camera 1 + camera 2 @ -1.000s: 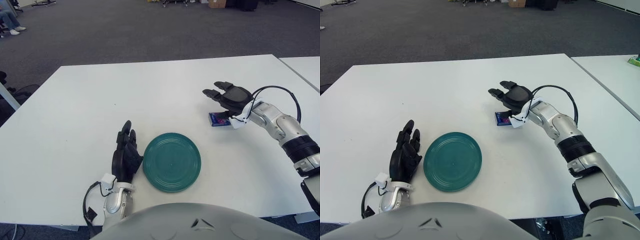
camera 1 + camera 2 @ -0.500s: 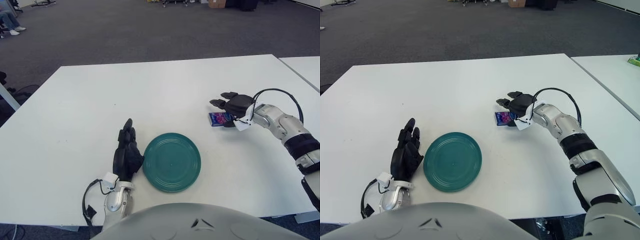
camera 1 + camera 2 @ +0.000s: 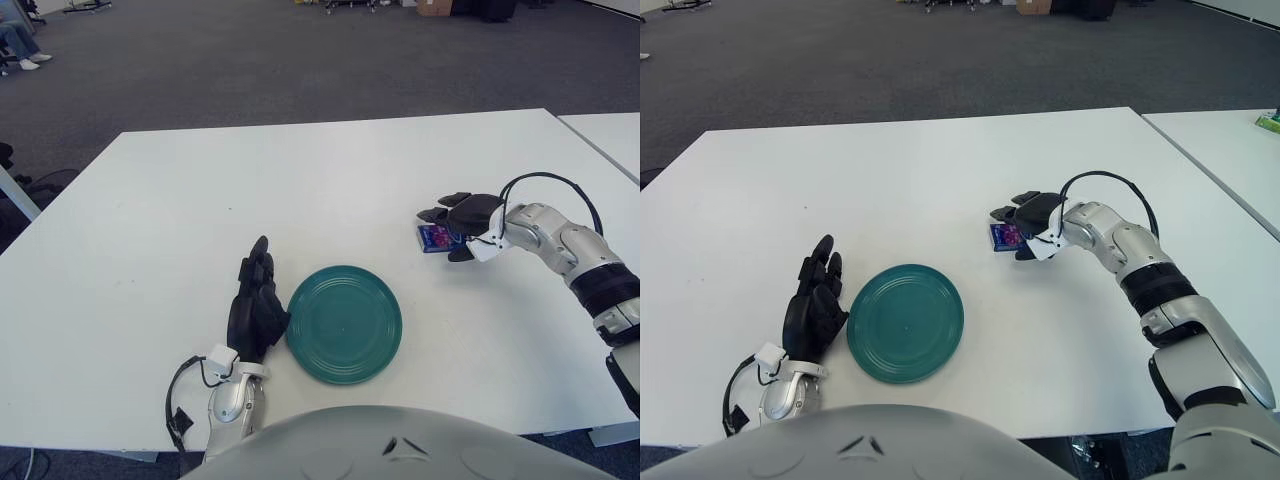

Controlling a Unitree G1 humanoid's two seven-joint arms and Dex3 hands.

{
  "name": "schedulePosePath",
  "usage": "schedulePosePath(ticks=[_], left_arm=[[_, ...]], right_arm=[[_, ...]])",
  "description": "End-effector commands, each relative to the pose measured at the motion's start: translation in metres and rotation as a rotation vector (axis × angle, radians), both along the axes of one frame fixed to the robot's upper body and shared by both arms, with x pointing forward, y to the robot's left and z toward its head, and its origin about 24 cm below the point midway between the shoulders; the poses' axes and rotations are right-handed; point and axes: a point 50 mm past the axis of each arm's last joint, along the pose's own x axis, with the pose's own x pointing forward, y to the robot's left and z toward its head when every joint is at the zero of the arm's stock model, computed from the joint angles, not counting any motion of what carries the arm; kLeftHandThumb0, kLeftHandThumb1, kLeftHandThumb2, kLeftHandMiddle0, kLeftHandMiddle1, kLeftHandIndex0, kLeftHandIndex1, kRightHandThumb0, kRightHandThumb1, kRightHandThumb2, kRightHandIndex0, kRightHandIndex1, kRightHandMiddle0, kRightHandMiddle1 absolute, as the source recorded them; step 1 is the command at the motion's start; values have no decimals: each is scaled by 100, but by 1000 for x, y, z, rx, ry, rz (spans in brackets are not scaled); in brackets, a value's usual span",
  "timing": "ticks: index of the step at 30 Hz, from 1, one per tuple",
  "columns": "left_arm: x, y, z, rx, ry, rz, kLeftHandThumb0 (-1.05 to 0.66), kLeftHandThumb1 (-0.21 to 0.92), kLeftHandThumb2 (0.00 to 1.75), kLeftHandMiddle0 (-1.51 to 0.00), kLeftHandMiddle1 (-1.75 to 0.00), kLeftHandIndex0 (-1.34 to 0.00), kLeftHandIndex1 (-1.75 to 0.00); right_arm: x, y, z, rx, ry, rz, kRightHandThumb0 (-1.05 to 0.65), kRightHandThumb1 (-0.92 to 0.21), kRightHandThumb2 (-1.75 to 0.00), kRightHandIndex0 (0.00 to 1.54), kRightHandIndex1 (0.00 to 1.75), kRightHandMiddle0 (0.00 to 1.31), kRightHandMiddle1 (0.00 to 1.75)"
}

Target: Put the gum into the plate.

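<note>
The gum [image 3: 434,238], a small blue-and-purple pack, lies flat on the white table [image 3: 200,200], to the right of the green plate [image 3: 344,323] and well apart from it. The right hand [image 3: 462,217] sits low over the pack's right end, palm down, its dark fingers [image 3: 1008,211] reaching across the top of the pack while another finger shows just below and to the right of it. The fingers are still spread open around the gum, but from this angle it is hard to say whether they touch it; the pack appears to rest on the table. The silver right forearm runs off toward the right edge, with a black cable [image 3: 545,181] looping above the wrist.

The left hand [image 3: 255,305] stands on edge just beside the plate's left rim, fingers straight, pointing away from the robot and holding nothing. The plate sits near the table's front edge, with nothing in it.
</note>
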Motion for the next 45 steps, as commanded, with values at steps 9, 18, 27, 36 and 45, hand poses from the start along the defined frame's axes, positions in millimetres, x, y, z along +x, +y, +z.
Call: schedulePosePath(ticks=[9, 18, 27, 36, 45], left_arm=[[-3, 1, -8, -7, 47, -25, -105, 92, 98, -5, -1, 0, -29], [-2, -1, -9, -11, 50, -34, -105, 92, 99, -5, -1, 0, -31], [-2, 0, -8, -16, 55, -12, -105, 92, 99, -7, -1, 0, -32], [-2, -1, -8, -90, 67, 36, -105, 92, 97, -12, -2, 0, -35], [-1, 1, -6, -79, 66, 60, -105, 92, 96, -15, -2, 0, -39]], right_arm=[[-1, -1, -5, -24, 41, -55, -105, -92, -85, 0, 0, 0, 0], [-3, -2, -15, -35, 46, -87, -105, -92, -87, 1, 0, 0, 0], [3, -4, -30, -8, -7, -110, -105, -92, -89, 8, 3, 1, 0], [8, -4, -46, 33, -110, -122, -100, -92, -89, 17, 4, 6, 5], [11, -12, -57, 2, -263, -98, -87, -92, -84, 36, 2, 0, 41]])
